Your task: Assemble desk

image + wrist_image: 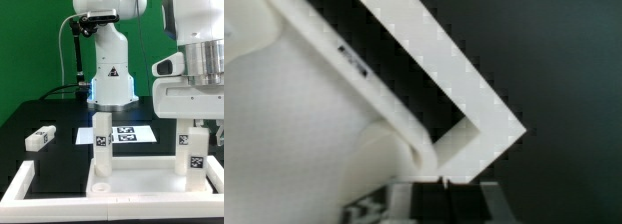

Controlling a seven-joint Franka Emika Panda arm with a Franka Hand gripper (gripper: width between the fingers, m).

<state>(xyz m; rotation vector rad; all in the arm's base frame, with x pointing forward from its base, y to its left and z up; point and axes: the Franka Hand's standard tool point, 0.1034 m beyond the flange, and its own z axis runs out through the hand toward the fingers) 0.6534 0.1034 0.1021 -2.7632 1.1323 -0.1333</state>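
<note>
The white desk tabletop (130, 188) lies at the front of the exterior view with its rim up. Three white tagged legs stand upright in it, one at the exterior view's left (101, 137) and two at the right (191, 148). A fourth leg (40, 137) lies loose on the black table at the left. My gripper (195, 122) hangs right beside the front right leg's top. In the wrist view the dark fingertips (468, 200) stand almost together with only a thin line between them. My gripper (448, 200) has a tagged face (377, 206) beside it and the white tabletop (295, 140) close by.
The marker board (126, 133) lies flat behind the tabletop. The robot's white base (110, 75) stands at the back with a black cable beside it. A white border strip (18, 185) edges the table at the front left, and a corner of it (473, 120) shows in the wrist view.
</note>
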